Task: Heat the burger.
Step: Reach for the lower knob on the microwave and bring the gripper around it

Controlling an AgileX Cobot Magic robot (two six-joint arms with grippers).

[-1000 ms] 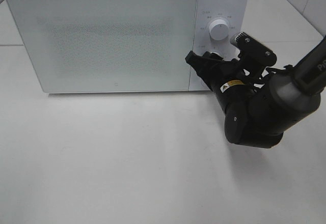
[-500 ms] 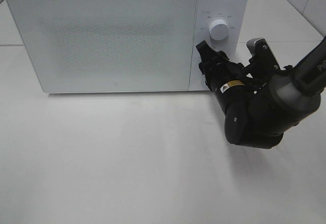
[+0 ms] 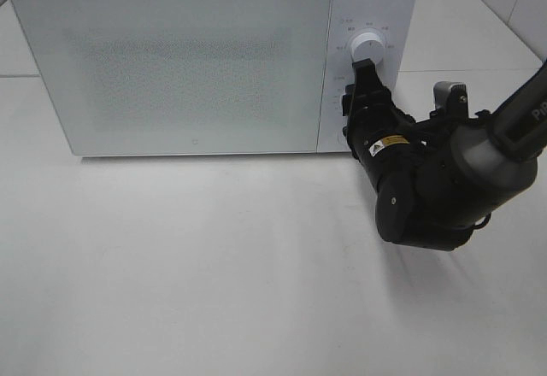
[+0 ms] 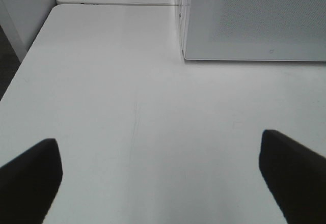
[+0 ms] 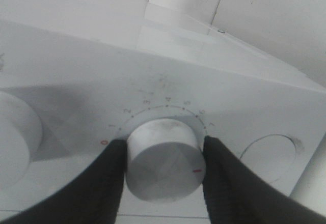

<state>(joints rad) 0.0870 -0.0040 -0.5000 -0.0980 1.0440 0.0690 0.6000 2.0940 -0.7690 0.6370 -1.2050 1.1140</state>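
**Exterior high view.** A white microwave (image 3: pixel 197 68) stands at the far side of a white table (image 3: pixel 214 265), with its door (image 3: pixel 171 137) closed flush against the body. The door's speckled pane is opaque, so the contents of the cavity cannot be told. The burger shows in no view, and whether it lies inside cannot be told. To the right of the door is the control panel (image 3: pixel 391 17). It bears an upper dial (image 3: pixel 367 49) and, just below it, a lower dial (image 5: pixel 162 170), which the right arm covers in this view.

**Right wrist view.** The right gripper (image 5: pixel 163 155) is closed at a middling width on the lower dial, with one black finger (image 5: pixel 102 188) pressed against each side of its rim. A red mark on the dial's face lies beside one finger. Printed numerals run in an arc around the dial, beginning at a red zero. Part of the upper dial appears at the frame's edge.

**Left wrist view.** The left gripper (image 4: pixel 159 152) hangs over bare table, to the left of and nearer than the microwave's left front corner. Its jaws are spread wide and hold nothing
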